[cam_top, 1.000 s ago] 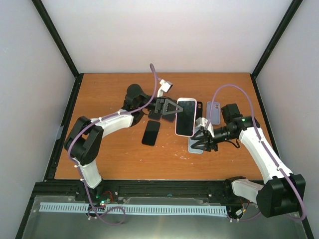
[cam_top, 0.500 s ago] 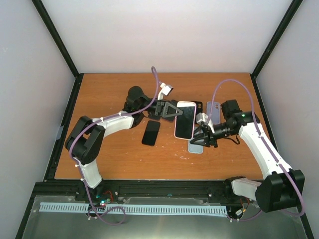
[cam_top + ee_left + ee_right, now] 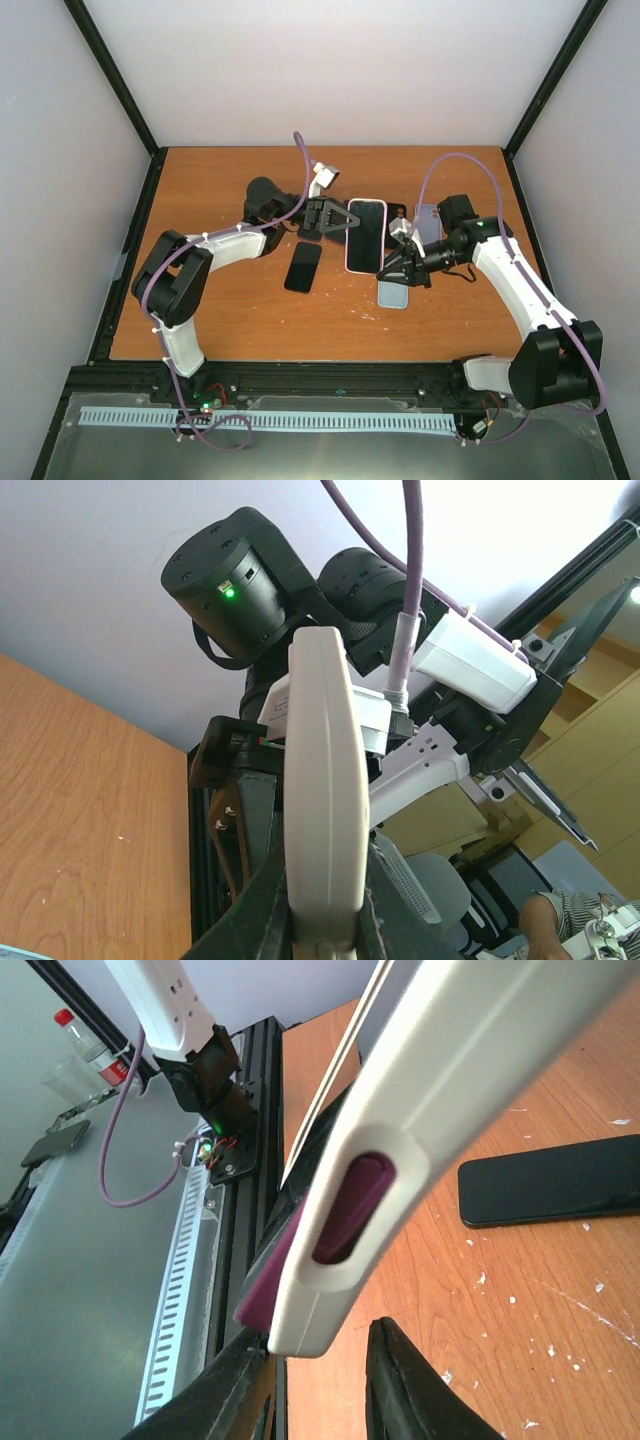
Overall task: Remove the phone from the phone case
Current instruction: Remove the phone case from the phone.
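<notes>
- The left gripper [image 3: 345, 220] is clamped on the left edge of the phone case [image 3: 325, 780], with its fingers [image 3: 262, 912] pressing both faces.
- The phone [image 3: 366, 236] sits inside the case, held up off the table [image 3: 220, 310] near its middle.
- The right gripper [image 3: 390, 265] has its 2 fingers [image 3: 400, 1385] parted around the case's right edge, with a gap showing.
- A black phone [image 3: 303, 266] lies flat to the left.
</notes>
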